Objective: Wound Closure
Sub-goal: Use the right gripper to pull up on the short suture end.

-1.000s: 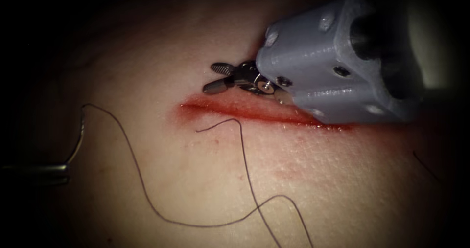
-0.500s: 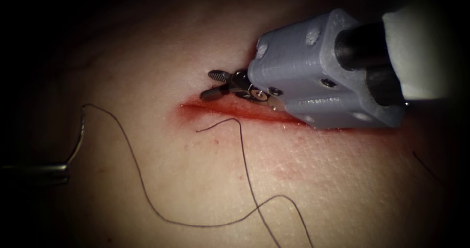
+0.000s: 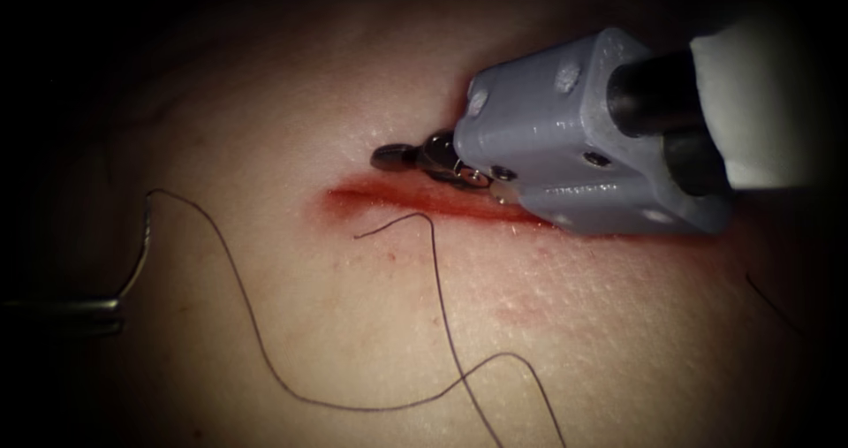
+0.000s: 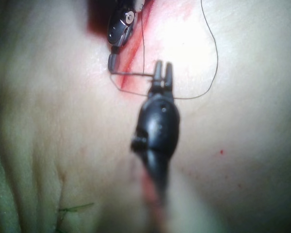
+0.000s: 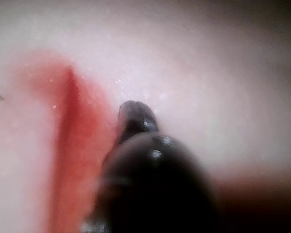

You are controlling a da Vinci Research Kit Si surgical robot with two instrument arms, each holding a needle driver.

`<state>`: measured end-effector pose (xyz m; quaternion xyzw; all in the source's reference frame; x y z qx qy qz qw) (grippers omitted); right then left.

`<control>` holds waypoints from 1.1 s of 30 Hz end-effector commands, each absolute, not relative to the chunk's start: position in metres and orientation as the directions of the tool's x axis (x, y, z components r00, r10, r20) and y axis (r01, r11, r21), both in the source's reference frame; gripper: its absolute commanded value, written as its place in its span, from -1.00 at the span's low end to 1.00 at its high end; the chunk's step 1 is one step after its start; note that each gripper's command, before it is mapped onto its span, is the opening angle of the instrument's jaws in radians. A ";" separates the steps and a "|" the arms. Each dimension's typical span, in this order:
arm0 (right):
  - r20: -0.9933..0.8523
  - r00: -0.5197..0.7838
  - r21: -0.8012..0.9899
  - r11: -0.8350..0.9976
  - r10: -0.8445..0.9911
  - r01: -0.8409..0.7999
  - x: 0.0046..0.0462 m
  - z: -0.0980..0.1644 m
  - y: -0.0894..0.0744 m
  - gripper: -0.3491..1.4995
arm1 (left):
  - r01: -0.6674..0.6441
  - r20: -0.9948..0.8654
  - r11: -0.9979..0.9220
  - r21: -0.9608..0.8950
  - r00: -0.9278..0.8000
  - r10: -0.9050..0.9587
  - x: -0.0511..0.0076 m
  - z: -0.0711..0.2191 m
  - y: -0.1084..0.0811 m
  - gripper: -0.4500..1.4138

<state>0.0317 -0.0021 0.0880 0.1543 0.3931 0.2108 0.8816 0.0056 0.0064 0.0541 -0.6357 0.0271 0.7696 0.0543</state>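
The cut runs across the tissue, wet with red fluid. My right tool lies just beyond the cut near its left end. Its jaws are shut with the tips at the tissue surface, and nothing shows between them in the right wrist view. My left tool is far to the left of the cut, shut on the curved needle near the end away from the thread. The needle is outside the tissue. In the left wrist view the left tool grips the needle.
Dark thread runs from the needle's upper end in a long loop over the near tissue. Its free end lies just below the cut. Another short piece of thread lies at the right.
The right tool's jaws, wide open a second ago, have closed. Its tip has shifted slightly toward the cut. The left tool, needle and thread have not moved.
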 end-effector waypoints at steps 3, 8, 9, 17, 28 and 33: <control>-0.623 0.599 0.446 0.857 0.503 -0.257 0.0317 0.087 -0.001 -1.00 | -0.116 -0.982 -0.993 -0.029 -0.183 0.050 0.0051 0.055 0.006 -0.89; -0.657 0.528 0.425 0.843 0.539 -0.331 0.0313 0.083 0.002 -1.00 | -0.116 -0.982 -0.993 -0.029 -0.183 0.050 0.0052 0.055 0.006 -0.89; -0.657 0.523 0.423 0.840 0.543 -0.341 0.0311 0.083 0.002 -1.00 | -0.116 -0.982 -0.993 -0.029 -0.184 0.050 0.0052 0.055 0.006 -0.89; -0.670 0.513 0.457 0.843 0.537 -0.285 0.0313 0.082 0.000 -0.33 | -0.117 -0.982 -0.993 -0.029 -0.184 0.050 0.0051 0.055 0.006 -0.89; -0.671 0.532 0.418 0.857 0.516 -0.302 0.0340 0.086 -0.001 0.60 | -0.116 -0.982 -0.993 -0.029 -0.183 0.050 0.0052 0.055 0.006 -0.89; -0.663 0.555 0.402 0.865 0.502 -0.302 0.0340 0.088 -0.002 0.32 | -0.116 -0.982 -0.993 -0.029 -0.183 0.050 0.0052 0.055 0.006 -0.89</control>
